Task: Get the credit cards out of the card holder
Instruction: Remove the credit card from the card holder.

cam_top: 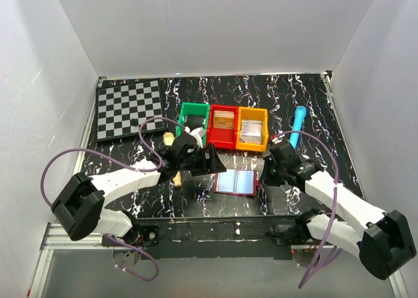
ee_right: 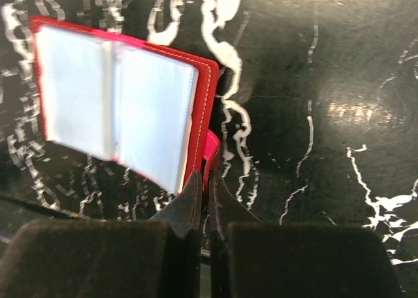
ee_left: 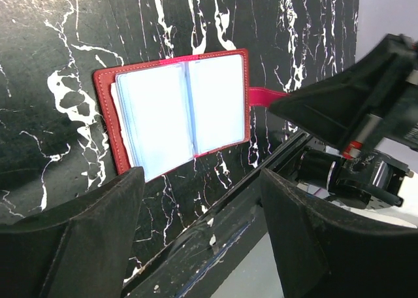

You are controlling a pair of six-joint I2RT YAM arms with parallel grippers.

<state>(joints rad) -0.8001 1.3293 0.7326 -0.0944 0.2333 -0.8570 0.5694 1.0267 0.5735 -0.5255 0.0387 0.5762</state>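
The card holder [cam_top: 236, 182] lies open on the black marbled table, near its front edge. It has a red cover and glossy pale-blue sleeves [ee_left: 176, 112]. I cannot make out any credit cards in the sleeves. My right gripper [ee_right: 206, 180] is shut on the holder's snap tab [ee_right: 210, 151] at its right side, and the cover [ee_right: 202, 108] there is tilted up. That gripper [cam_top: 264, 174] sits just right of the holder. My left gripper [ee_left: 202, 180] hangs open with nothing between its fingers, just left of and behind the holder [cam_top: 212, 161].
Green [cam_top: 193, 120], red [cam_top: 223, 125] and orange [cam_top: 252, 128] bins stand in a row behind the holder. A chessboard [cam_top: 129, 108] lies at the back left and a blue cylinder [cam_top: 298, 125] at the right. Pale wooden pieces [cam_top: 171, 141] lie under the left arm.
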